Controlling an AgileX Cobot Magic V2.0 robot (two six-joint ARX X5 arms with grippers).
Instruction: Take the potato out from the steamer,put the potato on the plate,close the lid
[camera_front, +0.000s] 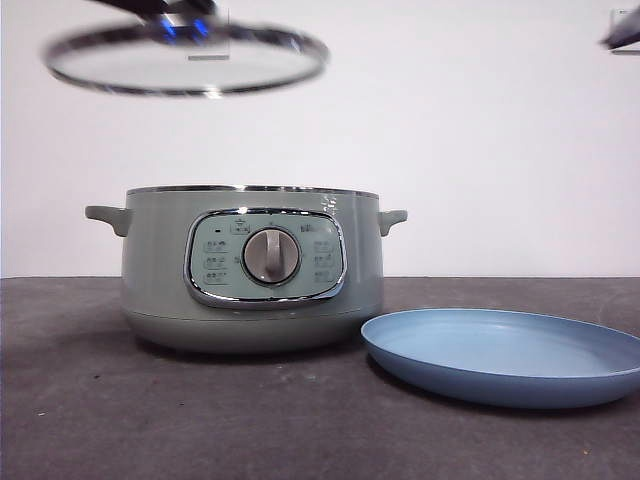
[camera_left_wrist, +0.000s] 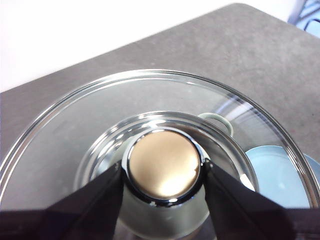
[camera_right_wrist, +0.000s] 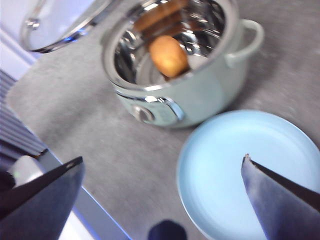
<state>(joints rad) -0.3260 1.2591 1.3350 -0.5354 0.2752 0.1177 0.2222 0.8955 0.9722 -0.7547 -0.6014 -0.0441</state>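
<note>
The sage-green steamer (camera_front: 250, 270) stands open on the table. The orange-brown potato (camera_right_wrist: 169, 55) lies inside its shiny bowl, as the right wrist view shows. My left gripper (camera_left_wrist: 162, 172) is shut on the knob (camera_left_wrist: 165, 162) of the glass lid (camera_front: 185, 60) and holds the lid high in the air, above and left of the steamer. The blue plate (camera_front: 505, 355) lies empty to the right of the steamer. My right gripper (camera_right_wrist: 162, 165) is open and empty, high above the plate (camera_right_wrist: 245, 170) and the steamer (camera_right_wrist: 185, 100); it shows as a dark tip (camera_front: 625, 30) in the front view.
The table is a dark grey surface (camera_front: 90, 400) with a white wall behind. The table's edge and a striped area beyond it show in the right wrist view (camera_right_wrist: 20, 135). The steamer's side handles (camera_front: 105, 215) stick out on both sides.
</note>
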